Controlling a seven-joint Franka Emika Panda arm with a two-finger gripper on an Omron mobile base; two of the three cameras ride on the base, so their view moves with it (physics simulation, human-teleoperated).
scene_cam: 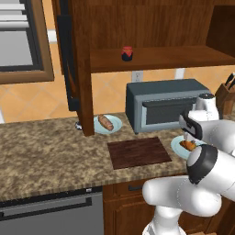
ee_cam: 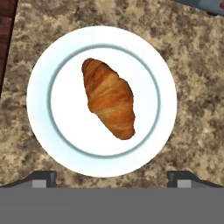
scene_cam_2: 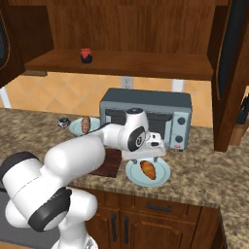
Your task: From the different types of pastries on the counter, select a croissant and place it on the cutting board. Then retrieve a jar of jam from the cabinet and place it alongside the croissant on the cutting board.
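Left base view: I see the cutting board (scene_cam: 139, 153) flat near the front edge of the counter (scene_cam: 46, 151), nothing on it. The croissant (scene_cam: 188, 145) lies on a pale plate (scene_cam: 176, 146) just right of the board, half hidden by my arm. The brown loaf (scene_cam: 105, 122) sits on a second plate (scene_cam: 114, 124) toward the back edge, beside the cabinet (scene_cam: 85, 69) side panel. The jar of jam (scene_cam: 127, 53) stands on the cabinet shelf. The toaster oven (scene_cam: 165, 104) is at the back edge behind the board; a knife block (scene_cam: 226, 98) sits at the far right, a window frame (scene_cam: 23, 41) upper left, a dishwasher front (scene_cam: 50, 213) under the counter.

Right base view: the gripper (scene_cam_2: 146, 154) hangs directly above the croissant's plate, apart from the pastry. I can't read the jaw gap from here. The plate is near the front edge, the board mostly hidden behind my arm. There is a small dark round object (scene_cam_2: 63, 122) left of the loaf plate. Tan tiled wall with an outlet (scene_cam_2: 127, 81) above the oven.

Hand view: straight down on the croissant, lying diagonally across the plate centre. Both fingertips (ee_cam: 41, 178) are spread wide, outside the plate rim, holding nothing. A board corner shows at the upper left, speckled granite all around.
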